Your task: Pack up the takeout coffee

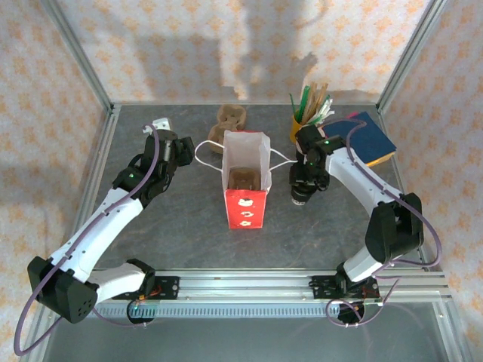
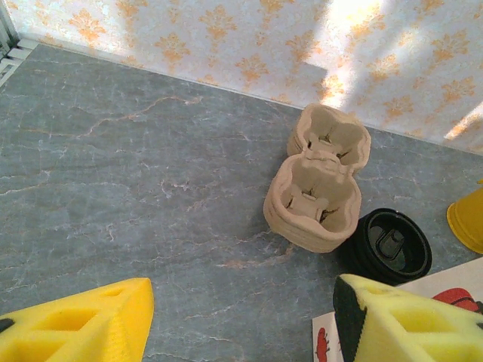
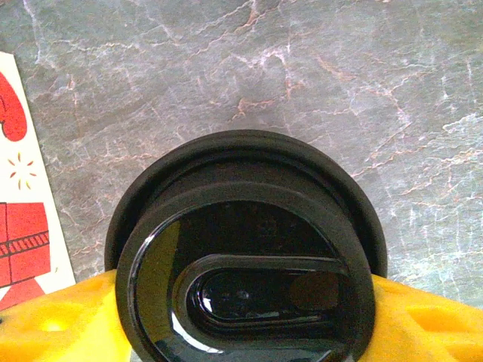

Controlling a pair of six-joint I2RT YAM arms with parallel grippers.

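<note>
A grey, marble-patterned table (image 1: pixel 189 241) carries a red paper bag (image 1: pixel 245 205) standing upright and open near its middle, with a brown pulp cup carrier (image 2: pixel 317 188) behind it and a round black plastic piece (image 2: pixel 392 245) touching the carrier's near right side. Along the back edge stands a yellow cup of sticks (image 1: pixel 300 127), while a blue book (image 1: pixel 370 137) lies at the far right. A black lidded coffee cup (image 3: pixel 245 256) is just right of the bag; whether it rests on the table cannot be told.
</note>
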